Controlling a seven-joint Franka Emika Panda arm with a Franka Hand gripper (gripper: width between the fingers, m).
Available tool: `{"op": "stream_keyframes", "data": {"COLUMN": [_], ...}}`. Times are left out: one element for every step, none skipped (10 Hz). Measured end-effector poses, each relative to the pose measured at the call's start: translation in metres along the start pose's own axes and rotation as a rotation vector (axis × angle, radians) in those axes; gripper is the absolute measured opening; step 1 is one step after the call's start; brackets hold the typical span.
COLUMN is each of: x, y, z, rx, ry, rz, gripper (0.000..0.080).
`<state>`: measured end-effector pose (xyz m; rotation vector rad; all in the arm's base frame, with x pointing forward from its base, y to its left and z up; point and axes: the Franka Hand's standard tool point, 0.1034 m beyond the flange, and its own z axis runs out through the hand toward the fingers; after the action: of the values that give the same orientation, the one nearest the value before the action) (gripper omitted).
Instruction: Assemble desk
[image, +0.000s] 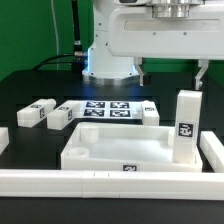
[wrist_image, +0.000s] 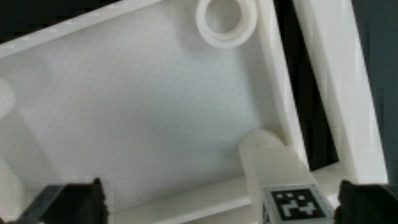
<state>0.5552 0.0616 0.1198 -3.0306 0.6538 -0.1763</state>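
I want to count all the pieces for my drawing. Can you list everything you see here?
tabletop: one, white, middle of table.
upright leg: one, white, tabletop's corner, exterior view's right.
lying legs: three, white, behind the tabletop.
marker board: one, white with black tags, behind the tabletop.
border rails: several, white, front and sides.
table: one, black, under everything.
arm: one, white, at the back.
gripper: one, dark fingers, open, above the tabletop.

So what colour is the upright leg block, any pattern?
White leg block, black-and-white square tag on its face; best in exterior view.
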Motion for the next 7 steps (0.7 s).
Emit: {"op": "stream_keyframes", "data": {"x": [-0.001,-0.02,-0.039,-0.046,-0.05,-0.049,-0.049], "y": [0.006,0.015,0.024,0.031,0.04,0.038,0.038], "z": [0.005,0.017,0.029,0.037,0.042,0.041,0.042], "rx": [0.021,0.021,0.014,0.016,0.012,0.007,0.005], "ry": [0.055,0.073,0.072,0.095,0.09,0.067,0.059], "rz": [-0.061,-0.103,-0.147,-0.157,-0.142,-0.145,-0.149], "gripper": [0.0649,0.0649,0.0649,0.0649,0.0649,0.0649,0.0649]}}
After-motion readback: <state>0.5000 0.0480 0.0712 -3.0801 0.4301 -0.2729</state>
